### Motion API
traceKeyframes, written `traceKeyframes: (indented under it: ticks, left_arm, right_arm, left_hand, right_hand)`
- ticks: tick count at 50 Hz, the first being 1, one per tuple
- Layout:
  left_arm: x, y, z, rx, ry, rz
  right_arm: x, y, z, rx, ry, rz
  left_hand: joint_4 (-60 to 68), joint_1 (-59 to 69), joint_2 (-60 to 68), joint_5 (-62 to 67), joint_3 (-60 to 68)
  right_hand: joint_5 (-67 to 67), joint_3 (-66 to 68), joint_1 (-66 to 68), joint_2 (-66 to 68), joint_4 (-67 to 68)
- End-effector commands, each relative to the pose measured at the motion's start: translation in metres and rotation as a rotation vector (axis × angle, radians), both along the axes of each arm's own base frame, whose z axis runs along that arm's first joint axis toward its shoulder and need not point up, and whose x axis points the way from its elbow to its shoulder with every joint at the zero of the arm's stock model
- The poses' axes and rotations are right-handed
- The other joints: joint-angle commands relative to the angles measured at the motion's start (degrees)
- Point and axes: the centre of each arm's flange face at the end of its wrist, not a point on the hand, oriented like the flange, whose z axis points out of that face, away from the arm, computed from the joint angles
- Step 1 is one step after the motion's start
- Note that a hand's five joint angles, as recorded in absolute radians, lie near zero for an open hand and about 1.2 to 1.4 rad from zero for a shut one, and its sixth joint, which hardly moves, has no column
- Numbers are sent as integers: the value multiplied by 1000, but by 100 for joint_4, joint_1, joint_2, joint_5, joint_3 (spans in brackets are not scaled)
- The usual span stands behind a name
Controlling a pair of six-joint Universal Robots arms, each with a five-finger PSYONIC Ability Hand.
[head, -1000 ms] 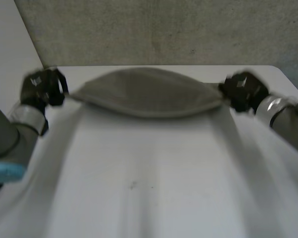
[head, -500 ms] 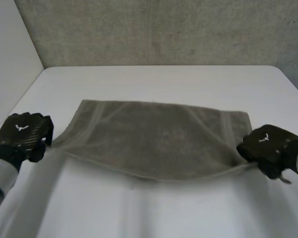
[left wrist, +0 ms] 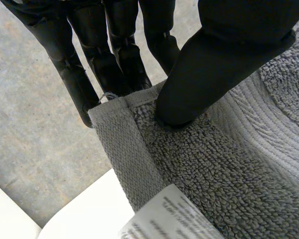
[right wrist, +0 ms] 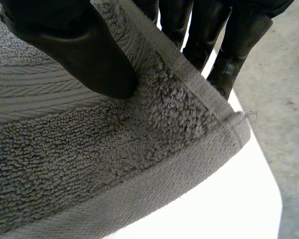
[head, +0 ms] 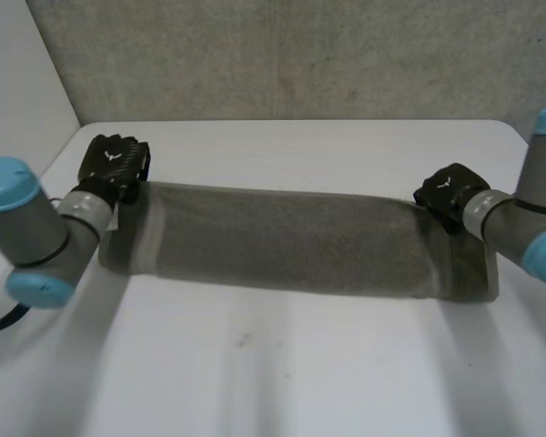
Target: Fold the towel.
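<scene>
- Towel (head: pixel 291 244) is stretching as a long grey band across the far half of the white table (head: pixel 282 382), running between the two hands.
- Left hand (head: pixel 116 164) is sitting at the towel's left far corner, and right hand (head: pixel 448 193) is sitting on the far edge near the right end. A short stretch of towel is running on past the right hand.
- Left wrist view: the thumb (left wrist: pixel 214 64) is pressing down on top of the terry just inside the hemmed corner. The fingers (left wrist: pixel 89 59) are lying straight behind and under that corner, so the hand is pinching the cloth.
- Right wrist view: same grip. The right thumb (right wrist: pixel 74 45) is on top of the pile, and the right fingers (right wrist: pixel 224 40) are backing the hem from beneath, so the corner is clamped between them.
- The wrist views are showing the pinch. In the head view only the backs of the hands are showing, so the grip is unreadable there.
- The left wrist view is also picking up a white printed label (left wrist: pixel 164 219) sewn near the held corner, cut off by the frame. Its print is too small to read.
- The head view is giving the full span, the grey wall (head: pixel 282 55) behind and both grey arms coming in from the sides.
- From the head view I can't tell whether the band is lying flat on the table or is being held slightly clear, or how many layers it has.
</scene>
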Motion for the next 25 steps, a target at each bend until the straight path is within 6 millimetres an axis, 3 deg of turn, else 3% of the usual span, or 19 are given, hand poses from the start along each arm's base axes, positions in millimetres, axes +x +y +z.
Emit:
traceKeyframes:
  ticks: [1,6,7,8,9,10,12,14,16,17,19,20,25]
  left_arm:
    - [-24,-24,-18,0,0,-35]
    - [-30,-30,-30,5,-1,-41]
    - [-30,-30,-34,10,-3,-43]
    - [-30,-30,-34,11,-3,-43]
    - [-31,-29,-36,18,-5,-43]
    - [-31,-29,-36,18,-5,-43]
    - [-32,-26,-36,28,-5,-44]
    - [-32,-24,-37,37,-6,-41]
    - [-30,-21,-35,44,-5,-31]
    - [-27,-19,-29,48,1,-14]
    - [-24,-15,-21,52,6,6]
    - [-19,-10,-15,66,16,29]
    - [-3,12,6,94,72,76]
  right_arm:
    - [8,-16,-14,-58,-1,-32]
    - [8,-24,-23,-64,11,-64]
    - [7,-26,-23,-68,13,-78]
    - [7,-28,-25,-69,17,-87]
    - [7,-28,-25,-69,17,-88]
    - [7,-29,-24,-74,13,-93]
    - [7,-30,-22,-80,7,-95]
    - [7,-30,-18,-90,-10,-101]
    - [4,-30,1,-109,-77,-128]
    - [4,-30,1,-109,-77,-128]
    - [-2,-24,26,-114,-172,-166]
    - [-2,-24,26,-114,-172,-167]
    - [-8,7,47,-66,-265,-196]
  left_hand:
    - [1012,1145,1023,1104,1026]
    - [1012,1145,1023,1104,1026]
    - [648,781,658,740,662]
    - [645,777,655,736,658]
    - [-4668,-4535,-4658,-4576,-4654]
    - [-4721,-4588,-4711,-4629,-4707]
    - [-5988,-5855,-5977,-5896,-5974]
    - [-5988,-5855,-5977,-5896,-5974]
    - [-5988,-5855,-5977,-5896,-5974]
    - [-5988,-5855,-5977,-5896,-5974]
    - [-5988,-5855,-5977,-5896,-5974]
    - [-5988,-5855,-5977,-5896,-5974]
    - [-5988,-5855,-5977,-5896,-5974]
  right_hand:
    - [281,324,372,350,340]
    - [-32,11,58,36,26]
    - [-4962,-4918,-4871,-4893,-4903]
    - [-6719,-6676,-6628,-6650,-6660]
    - [-6719,-6676,-6628,-6650,-6660]
    - [-6719,-6676,-6628,-6650,-6660]
    - [-6719,-6676,-6628,-6650,-6660]
    - [-6719,-6676,-6628,-6650,-6660]
    - [-6719,-6676,-6628,-6650,-6660]
    - [-6719,-6676,-6628,-6650,-6660]
    - [-6719,-6676,-6628,-6650,-6660]
    - [-6719,-6676,-6628,-6650,-6660]
    - [-6719,-6676,-6628,-6650,-6660]
